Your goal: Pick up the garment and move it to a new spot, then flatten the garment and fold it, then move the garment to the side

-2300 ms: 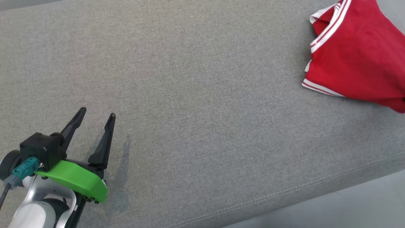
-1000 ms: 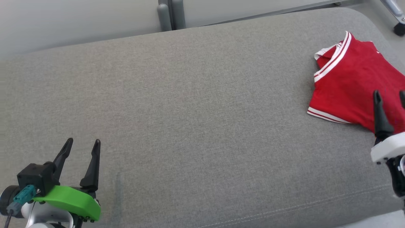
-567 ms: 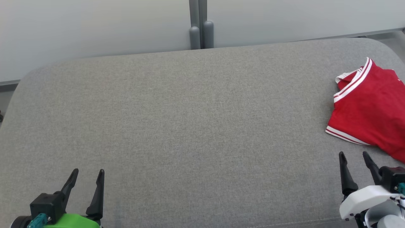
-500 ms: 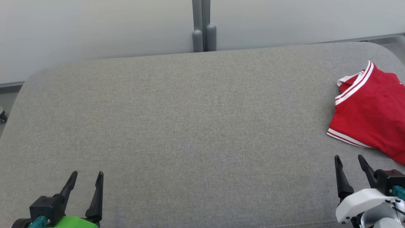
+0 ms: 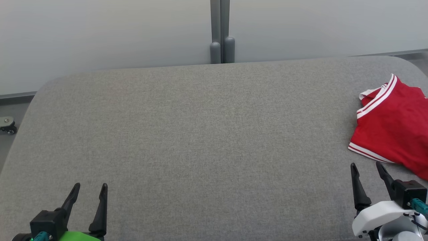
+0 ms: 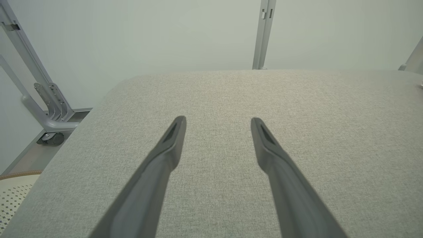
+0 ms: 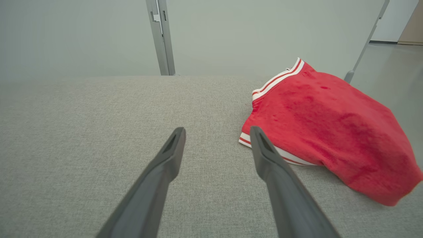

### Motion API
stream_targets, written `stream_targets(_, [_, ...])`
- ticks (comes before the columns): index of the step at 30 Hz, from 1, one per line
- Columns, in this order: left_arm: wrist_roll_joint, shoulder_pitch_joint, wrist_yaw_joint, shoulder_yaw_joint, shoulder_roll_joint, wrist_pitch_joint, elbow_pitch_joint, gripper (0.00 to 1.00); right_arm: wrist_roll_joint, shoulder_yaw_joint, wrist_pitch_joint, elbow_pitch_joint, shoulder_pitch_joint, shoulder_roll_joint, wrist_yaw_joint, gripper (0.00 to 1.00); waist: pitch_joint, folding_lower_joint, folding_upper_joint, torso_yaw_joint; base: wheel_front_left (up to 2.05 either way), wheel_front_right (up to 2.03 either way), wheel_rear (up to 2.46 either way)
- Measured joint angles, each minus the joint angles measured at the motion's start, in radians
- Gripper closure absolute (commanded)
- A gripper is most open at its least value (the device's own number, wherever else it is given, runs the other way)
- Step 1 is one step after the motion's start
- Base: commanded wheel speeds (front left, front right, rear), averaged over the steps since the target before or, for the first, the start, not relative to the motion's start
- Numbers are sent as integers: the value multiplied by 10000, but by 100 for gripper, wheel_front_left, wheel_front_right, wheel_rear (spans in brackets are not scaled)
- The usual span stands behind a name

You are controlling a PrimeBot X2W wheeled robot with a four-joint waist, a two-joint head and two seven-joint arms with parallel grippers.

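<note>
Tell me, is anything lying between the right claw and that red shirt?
Nothing visible does. The right claw hangs open just short of the red shirt, whose striped hem lies slightly ahead of it and toward the robot's right. Between them is just the grey cushion that the shirt rests on.

Under the left pincer [image 6: 218, 119] and the right pincer [image 5: 365, 164] I see a pad [image 5: 200, 134] covered in grey woven cloth, matt, with a fine rough grain. The left pincer's fingers [image 6: 158, 165] look like dark plastic, smooth and matt; its cover [image 5: 78, 237] is bright green plastic with a slight sheen. The right pincer carries a white plastic shell [image 5: 378, 214], smooth and faintly glossy. Just beyond its tips, to their right, lies a shirt [image 7: 324, 132] of soft red knit cloth, matt, with white ribbed trim. Far ahead of the tips, the wall panel [image 5: 100, 33] is pale, smooth and matt, and the post [image 5: 220, 30] looks like grey painted metal.
</note>
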Motion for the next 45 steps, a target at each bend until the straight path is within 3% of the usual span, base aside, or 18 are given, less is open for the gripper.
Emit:
stream_targets(20, [42, -3, -161, 153, -15, -253, 215, 0, -732, -579, -44, -1037, 385, 345, -79, 0, -84, 0, 0, -89, 0, 0, 0])
stream_targets(21, [42, -4, -199, 144, -15, -261, 209, 100, -740, -600, -44, -1062, 420, 368, -81, 100, -82, 0, 0, -103, 0, 0, 0])
stream_targets(33, [-146, 188, -251, -295, -805, -155, 1106, 100, -493, -360, 8, -173, 847, 1068, -38, 100, -73, 0, 0, -124, 0, 0, 0])
stream_targets(45, [-1574, 180, -441, 67, -1049, 167, 1108, 100, 1352, -566, 330, -192, 796, 1197, 249, 100, -36, 0, 0, -146, 0, 0, 0])
